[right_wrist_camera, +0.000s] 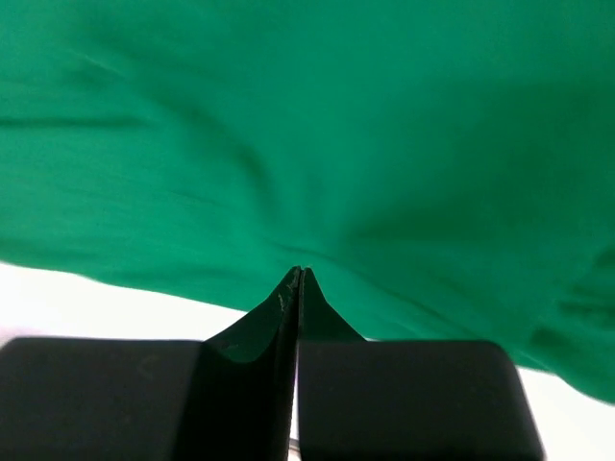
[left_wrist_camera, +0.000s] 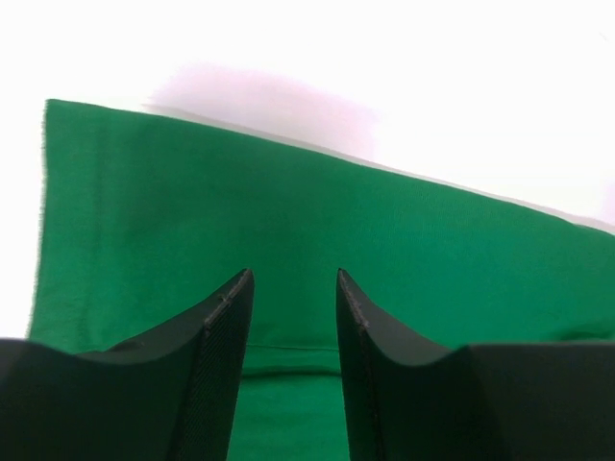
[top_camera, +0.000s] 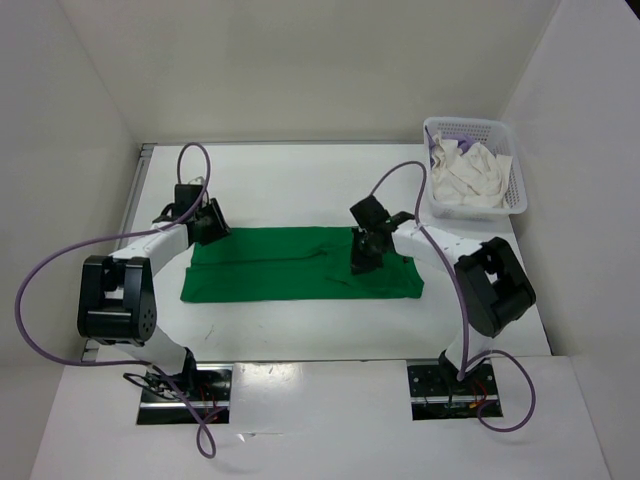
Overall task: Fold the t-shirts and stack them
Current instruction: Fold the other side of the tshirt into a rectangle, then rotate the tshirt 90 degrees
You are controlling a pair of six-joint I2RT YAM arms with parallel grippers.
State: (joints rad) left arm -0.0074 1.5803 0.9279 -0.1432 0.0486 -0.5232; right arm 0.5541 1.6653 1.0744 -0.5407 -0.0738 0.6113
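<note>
The green t-shirt [top_camera: 290,268] lies flat on the table as a long folded band. It also fills much of the left wrist view [left_wrist_camera: 288,211] and the right wrist view [right_wrist_camera: 317,125]. My left gripper [top_camera: 212,230] is open over the shirt's back left corner, with cloth showing between its tips [left_wrist_camera: 293,274]. My right gripper [top_camera: 362,262] is shut, its tips [right_wrist_camera: 300,271] just above the cloth right of centre, and creases run beneath them. The white t-shirt [top_camera: 472,178] lies crumpled in the basket, with a bit of the lavender t-shirt [top_camera: 440,152] at its back left.
A white lattice basket [top_camera: 516,168] stands at the back right corner of the table. White walls close in the table on the left, back and right. The arm bases are bolted at the near edge.
</note>
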